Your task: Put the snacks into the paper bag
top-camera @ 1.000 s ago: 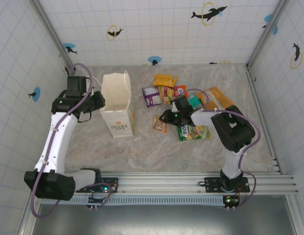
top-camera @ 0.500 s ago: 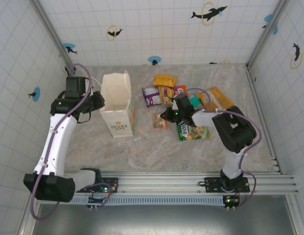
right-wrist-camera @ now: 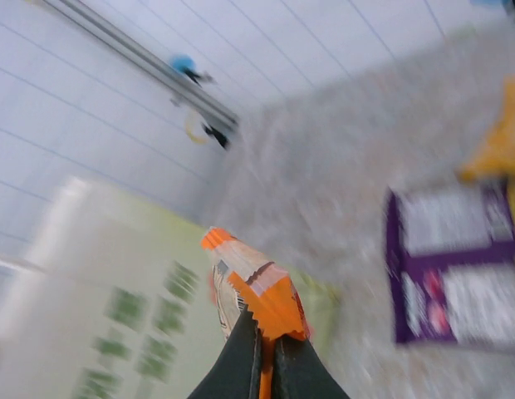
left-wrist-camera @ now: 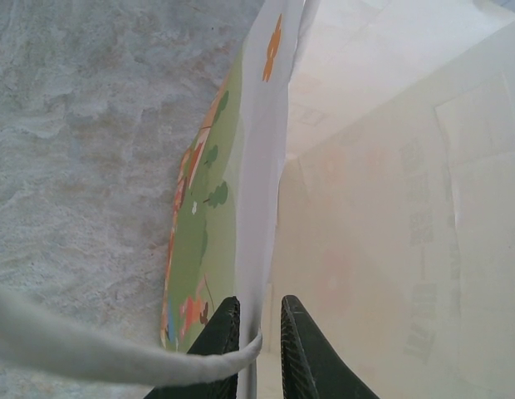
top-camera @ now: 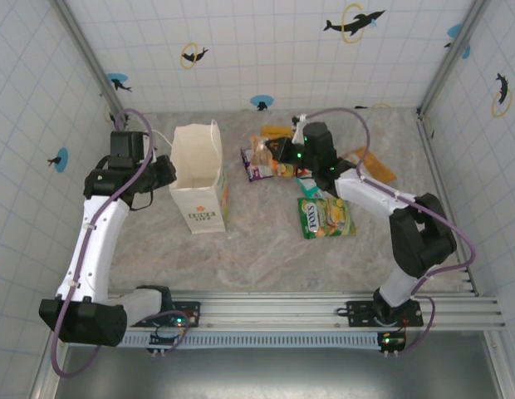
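The left gripper (left-wrist-camera: 259, 303) pinches the side wall of the upright white paper bag (top-camera: 199, 204); the right gripper (right-wrist-camera: 266, 334) clamps an orange packet (right-wrist-camera: 256, 291) off the table, right of the bag; a green packet (top-camera: 326, 218) lies nearer.

**Snacks wait right of the open bag, one lifted**

The white paper bag (top-camera: 198, 179) stands upright, mouth open, with a green-orange logo on its side. Right of it an orange packet (right-wrist-camera: 253, 295) hangs clear of the table, pinched in the right gripper (right-wrist-camera: 262, 353). Farther right lie a purple packet (right-wrist-camera: 457, 278), a yellow packet (top-camera: 278, 131) and a green packet (top-camera: 326, 218).
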Controlling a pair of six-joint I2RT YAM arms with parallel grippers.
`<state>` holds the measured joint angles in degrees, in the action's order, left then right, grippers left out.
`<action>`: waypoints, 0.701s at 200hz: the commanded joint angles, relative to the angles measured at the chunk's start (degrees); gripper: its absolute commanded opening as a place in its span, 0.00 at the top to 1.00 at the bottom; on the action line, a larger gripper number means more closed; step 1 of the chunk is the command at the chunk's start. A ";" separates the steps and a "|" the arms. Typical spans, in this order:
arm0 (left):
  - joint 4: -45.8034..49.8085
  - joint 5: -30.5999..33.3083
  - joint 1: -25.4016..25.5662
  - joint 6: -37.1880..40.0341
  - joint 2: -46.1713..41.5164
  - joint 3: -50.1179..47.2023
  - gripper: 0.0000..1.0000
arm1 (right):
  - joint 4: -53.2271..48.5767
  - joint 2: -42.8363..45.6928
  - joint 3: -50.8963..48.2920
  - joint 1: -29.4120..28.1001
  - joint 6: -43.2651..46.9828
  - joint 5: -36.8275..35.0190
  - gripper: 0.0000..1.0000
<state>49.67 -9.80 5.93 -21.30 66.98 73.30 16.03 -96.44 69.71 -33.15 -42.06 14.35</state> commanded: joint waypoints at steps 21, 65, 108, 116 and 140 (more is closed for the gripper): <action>0.48 0.96 -0.31 -0.46 -0.03 -0.04 0.84 | 1.53 1.78 13.98 -3.71 8.85 -3.48 0.94; 0.08 0.83 -0.31 -0.41 0.30 -0.34 0.85 | 2.21 0.27 23.75 -8.72 16.52 -4.76 0.93; -0.31 0.64 -0.31 -0.44 0.35 -0.65 0.86 | 3.59 -2.13 28.34 -13.00 21.44 -2.79 0.93; -0.28 0.66 -0.35 -0.48 0.35 -0.70 0.86 | 3.44 -2.87 29.08 -13.84 22.81 -2.32 0.92; -0.32 0.31 -0.32 -0.46 0.44 -0.70 0.86 | -3.06 -6.78 34.59 -16.36 27.76 -2.31 0.91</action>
<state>49.63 -9.61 5.93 -21.30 67.18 73.08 16.78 -98.56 98.45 -47.37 -20.82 11.42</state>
